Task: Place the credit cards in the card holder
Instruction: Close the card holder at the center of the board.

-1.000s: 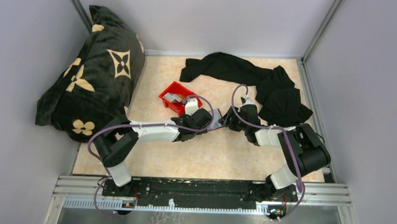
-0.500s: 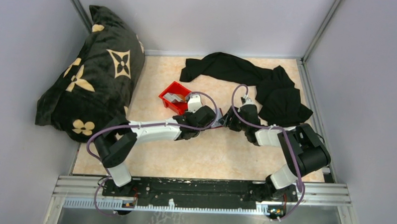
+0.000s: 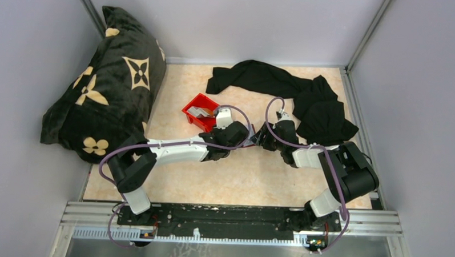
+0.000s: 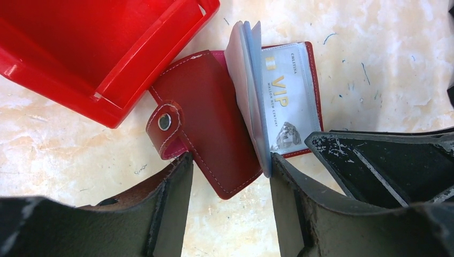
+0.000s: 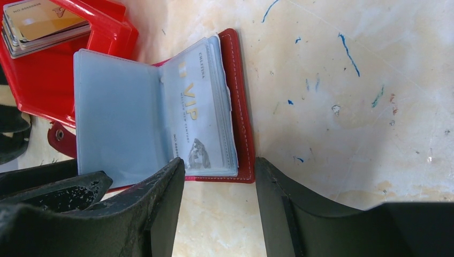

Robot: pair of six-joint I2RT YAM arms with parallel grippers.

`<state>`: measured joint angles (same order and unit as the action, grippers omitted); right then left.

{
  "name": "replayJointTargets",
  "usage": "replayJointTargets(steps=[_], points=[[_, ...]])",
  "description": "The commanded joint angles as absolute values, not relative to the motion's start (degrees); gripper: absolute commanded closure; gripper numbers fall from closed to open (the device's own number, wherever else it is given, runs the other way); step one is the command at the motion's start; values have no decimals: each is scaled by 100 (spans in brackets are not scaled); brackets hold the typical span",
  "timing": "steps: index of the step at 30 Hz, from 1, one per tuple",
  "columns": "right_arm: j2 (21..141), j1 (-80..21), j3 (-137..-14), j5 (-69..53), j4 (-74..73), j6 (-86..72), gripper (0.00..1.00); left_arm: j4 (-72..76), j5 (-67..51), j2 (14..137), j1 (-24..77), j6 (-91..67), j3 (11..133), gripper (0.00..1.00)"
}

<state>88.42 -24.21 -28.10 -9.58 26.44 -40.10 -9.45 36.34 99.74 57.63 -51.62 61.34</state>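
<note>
Where the two wrists meet in the top view, the dark red leather-like folding card holder (image 4: 209,118) is mostly hidden. It lies open on the pale marbled, blue-flecked table (image 5: 348,107), against the bright red plastic bin (image 4: 80,53). The stacked pale credit cards (image 5: 43,24) inside the bin are cut off at the frame edge. The jaws of the left gripper (image 4: 230,160) and the right gripper (image 5: 220,163) stand apart, clamping nothing. Grey walls (image 3: 246,20) enclose the table.

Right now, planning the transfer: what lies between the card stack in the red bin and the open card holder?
Only the red bin wall separates the credit cards from the card holder, in the right wrist view.
</note>
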Motion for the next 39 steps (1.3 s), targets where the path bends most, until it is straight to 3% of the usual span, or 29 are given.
replayJointTargets(steps=[1,8,24,39], points=[[9135,-2477,-2507,-1065,1712,-3920,48,-965,3748,9939,5875,-5349,6312,40],[9006,-2522,-2509,-950,1596,-3812,48,-880,4039,9868,5906,-5371,6321,40],[7504,-3233,-2660,897,370,-3123,48,-729,3993,9995,5977,-5358,6410,40],[7147,-3428,-2556,1302,427,-3150,48,-119,3772,10066,5985,-5299,6451,40]])
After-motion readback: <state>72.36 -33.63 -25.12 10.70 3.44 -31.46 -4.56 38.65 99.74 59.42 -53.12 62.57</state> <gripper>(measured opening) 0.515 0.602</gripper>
